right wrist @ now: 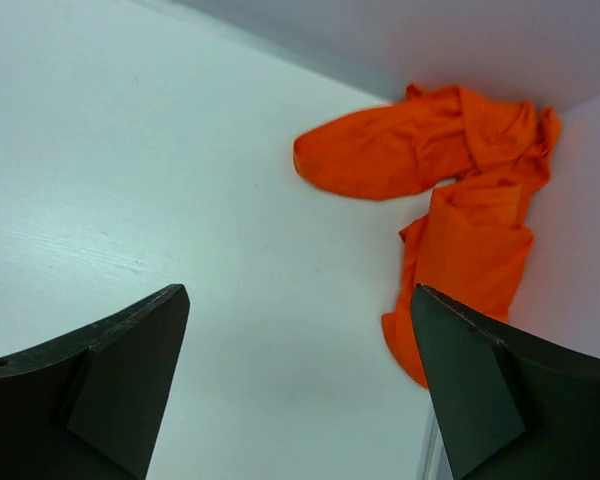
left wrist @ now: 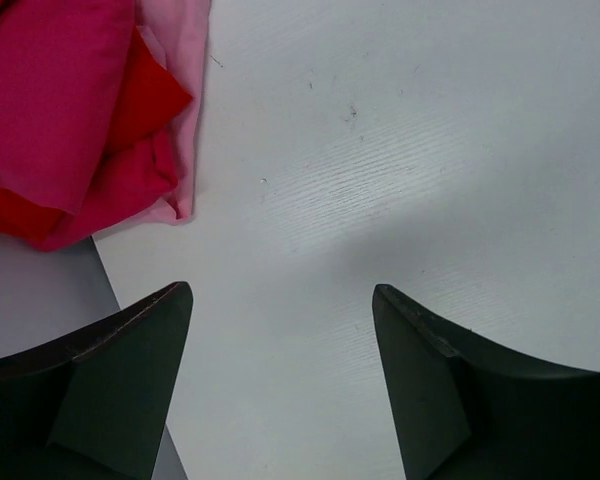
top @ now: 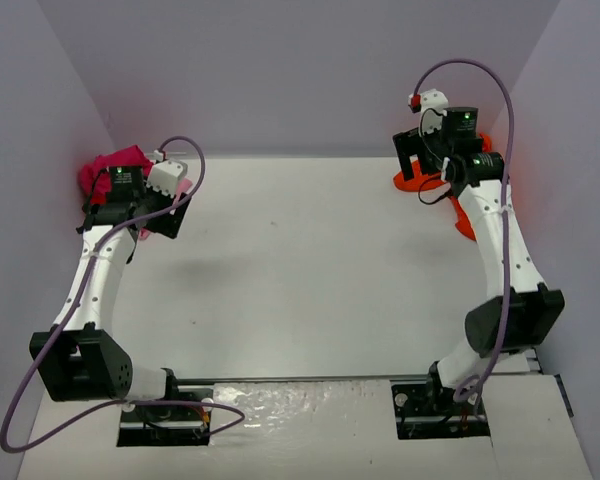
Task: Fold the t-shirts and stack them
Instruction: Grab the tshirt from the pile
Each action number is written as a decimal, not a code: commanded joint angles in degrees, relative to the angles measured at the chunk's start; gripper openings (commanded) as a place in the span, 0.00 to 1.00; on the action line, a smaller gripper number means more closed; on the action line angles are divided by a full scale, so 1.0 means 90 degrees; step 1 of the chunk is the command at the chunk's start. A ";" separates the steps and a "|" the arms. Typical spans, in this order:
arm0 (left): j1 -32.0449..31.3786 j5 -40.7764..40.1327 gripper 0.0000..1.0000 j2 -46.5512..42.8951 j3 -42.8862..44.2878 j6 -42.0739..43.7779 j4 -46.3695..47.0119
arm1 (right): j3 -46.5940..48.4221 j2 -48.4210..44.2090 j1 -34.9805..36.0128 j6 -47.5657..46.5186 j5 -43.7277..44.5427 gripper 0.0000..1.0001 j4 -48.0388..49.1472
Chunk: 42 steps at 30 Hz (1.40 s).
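Observation:
A crumpled pile of t-shirts, magenta (left wrist: pixel 50 90), red (left wrist: pixel 150 95) and pale pink (left wrist: pixel 185 120), lies in the far left corner of the table; it also shows in the top view (top: pixel 115 165). My left gripper (left wrist: pixel 280 310) is open and empty, hovering over bare table just right of that pile (top: pixel 160 222). Bright orange-red t-shirts (right wrist: pixel 430 150) lie bunched in the far right corner along the wall (top: pixel 467 222). My right gripper (right wrist: pixel 300 310) is open and empty above the table beside them (top: pixel 412 165), its right finger (right wrist: pixel 480 390) over the cloth's near end.
Purple-grey walls (top: pixel 310 70) enclose the white table (top: pixel 310 270) on the left, far and right sides. The table's left edge (left wrist: pixel 105 275) runs below the pile. Purple cables loop off both arms (top: pixel 505 150).

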 commanded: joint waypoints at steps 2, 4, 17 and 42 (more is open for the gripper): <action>0.0021 -0.0010 0.70 -0.0415 -0.0061 -0.0362 0.0637 | -0.0247 -0.0800 0.0012 -0.0071 -0.0342 0.92 0.0394; 0.0015 0.0011 0.70 -0.0411 -0.0045 -0.0396 0.0606 | -0.0403 -0.0824 0.0012 -0.0143 -0.0362 0.92 0.0413; 0.0017 0.0060 0.70 -0.0506 0.0023 -0.0377 0.0466 | -0.0522 -0.0532 0.0012 -0.0062 -0.0661 0.93 0.0420; 0.0008 0.0423 0.70 -0.0552 -0.0029 -0.0446 0.0459 | -0.0855 -0.0783 0.0019 -0.0209 -0.0546 0.93 0.0403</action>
